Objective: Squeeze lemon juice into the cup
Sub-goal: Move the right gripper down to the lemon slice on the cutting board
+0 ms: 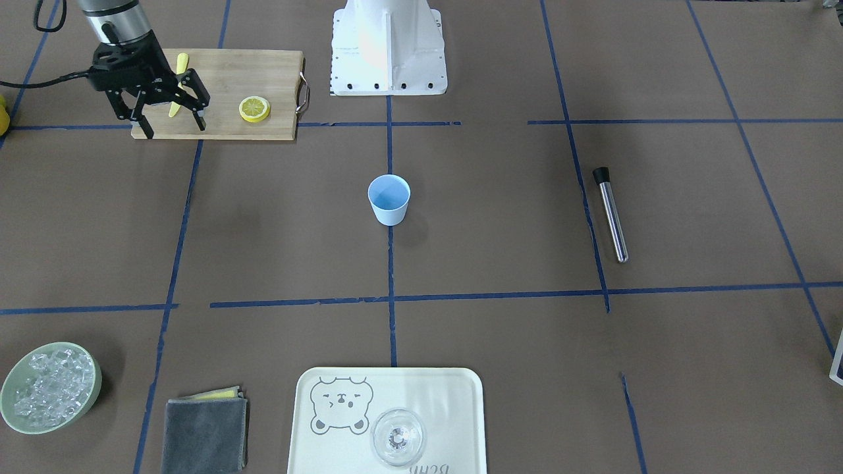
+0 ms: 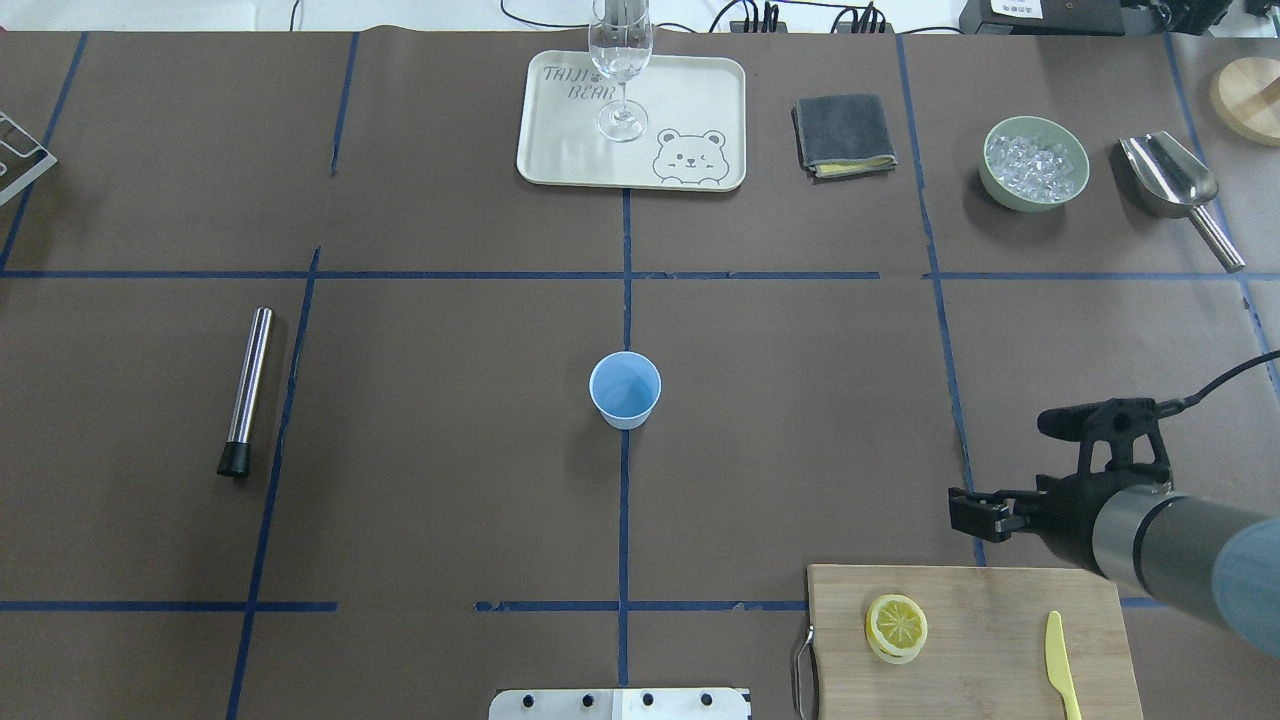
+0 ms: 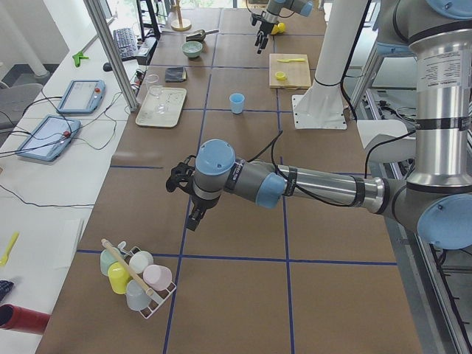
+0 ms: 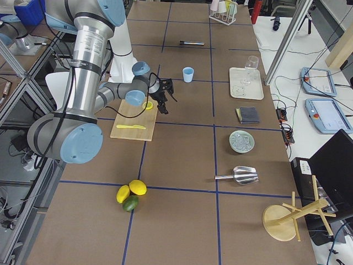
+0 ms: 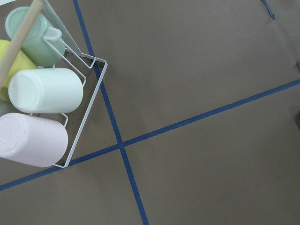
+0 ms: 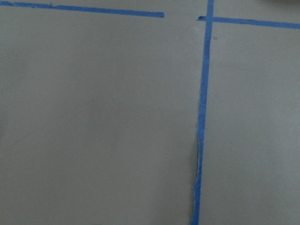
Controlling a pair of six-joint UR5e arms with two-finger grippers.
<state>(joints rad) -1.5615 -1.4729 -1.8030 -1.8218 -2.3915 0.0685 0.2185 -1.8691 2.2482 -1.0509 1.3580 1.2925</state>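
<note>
The lemon is a stack of slices lying flat on the wooden cutting board, also in the overhead view. The light-blue cup stands upright and empty at the table's middle. My right gripper is open and empty. It hangs above the table just past the board's far edge, to the side of the lemon. My left gripper shows only in the exterior left view, far from the cup, and it is open.
A yellow plastic knife lies on the board. A steel tube lies to one side. A tray holds a stemmed glass. An ice bowl, a grey cloth and a mug rack stand nearby.
</note>
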